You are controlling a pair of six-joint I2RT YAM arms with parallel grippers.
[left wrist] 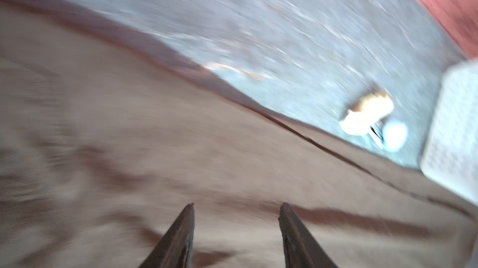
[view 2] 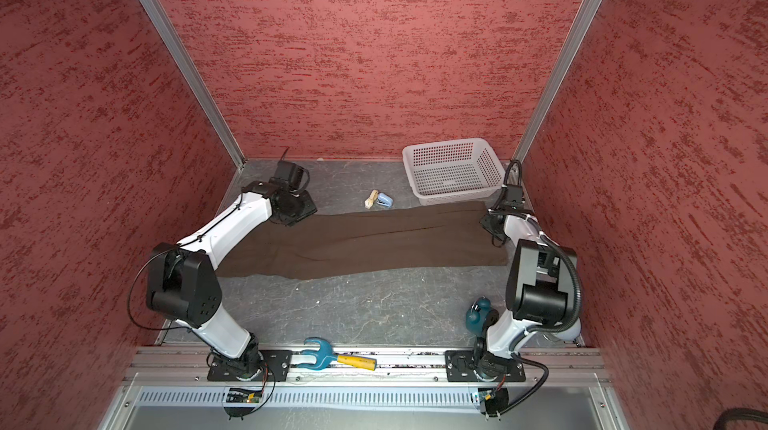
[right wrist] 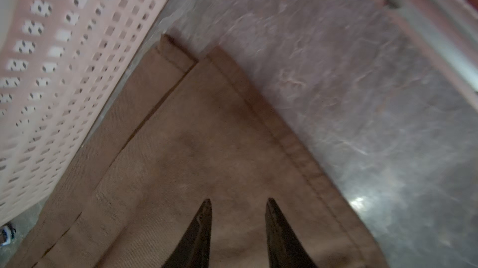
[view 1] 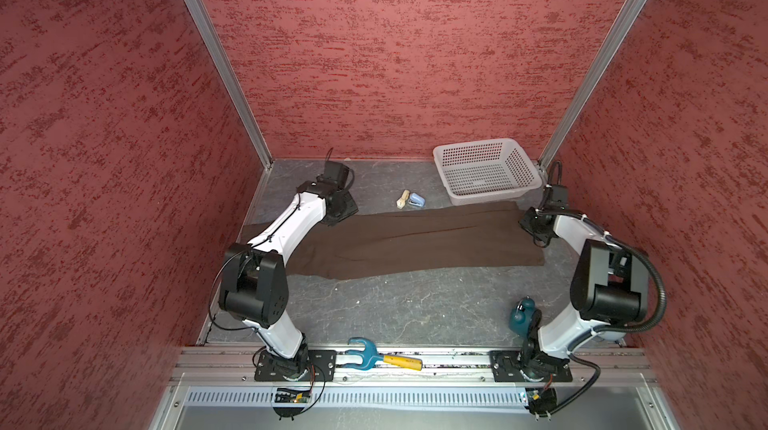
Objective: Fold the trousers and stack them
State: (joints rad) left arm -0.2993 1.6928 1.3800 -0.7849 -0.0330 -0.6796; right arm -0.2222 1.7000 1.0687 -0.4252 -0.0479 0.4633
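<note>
Brown trousers (view 1: 415, 241) lie halved lengthwise, leg on leg.
My left gripper (left wrist: 237, 204) and right gripper (right wrist: 238, 199) hover half-open, empty; crosswise folds remain; basket (view 1: 484, 198) at one o'clock.

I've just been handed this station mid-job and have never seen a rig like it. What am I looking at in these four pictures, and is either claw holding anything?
Two white robot arms stand on a rail at the near edge of a grey table. Both top views look down from one overhead camera head. The other two pictures come from a camera on each arm's wrist, looking along its claw. The brown trousers lie flat across the table, one leg over the other, with the hems beside the white basket. Also there are a small cream-and-blue item, a teal object, and a blue-and-yellow tool on the rail. The left gripper and right gripper are each over the cloth with jaws apart. Neither holds anything.
</note>
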